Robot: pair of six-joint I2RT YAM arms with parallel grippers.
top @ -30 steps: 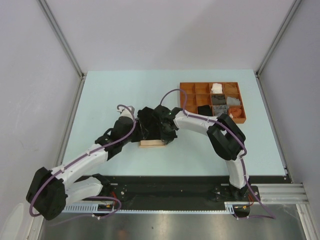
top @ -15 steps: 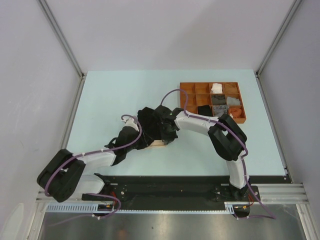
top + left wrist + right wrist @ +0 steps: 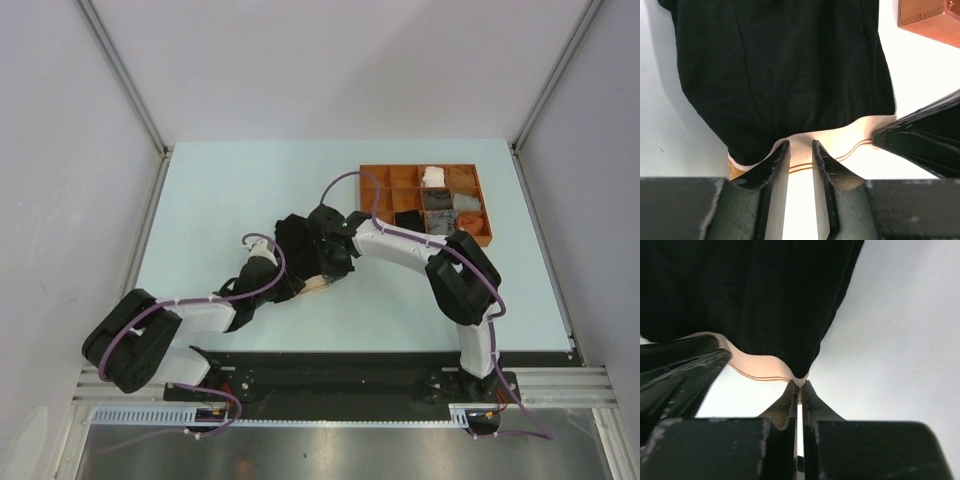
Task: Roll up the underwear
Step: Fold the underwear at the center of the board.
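- From above, both grippers are hard to see: they are black against the black brief [image 3: 305,250].
- The brief lies bunched in the middle of the table [image 3: 220,200], apart from the brown tray [image 3: 372,190].
- Left gripper [image 3: 799,150]: the fingers are narrow with the beige waistband [image 3: 850,140] between them. I cannot tell if they pinch it.
- Right gripper [image 3: 798,385]: the fingers squeeze the waistband's corner.
- The left arm reaches in low. The right arm is bent at the elbow.

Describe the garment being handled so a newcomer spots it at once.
On the pale blue table, look left of the brown tray, where left gripper and right gripper meet. The black brief there, unlike the tray's small bundles, is loose, with a beige twin-striped waistband.
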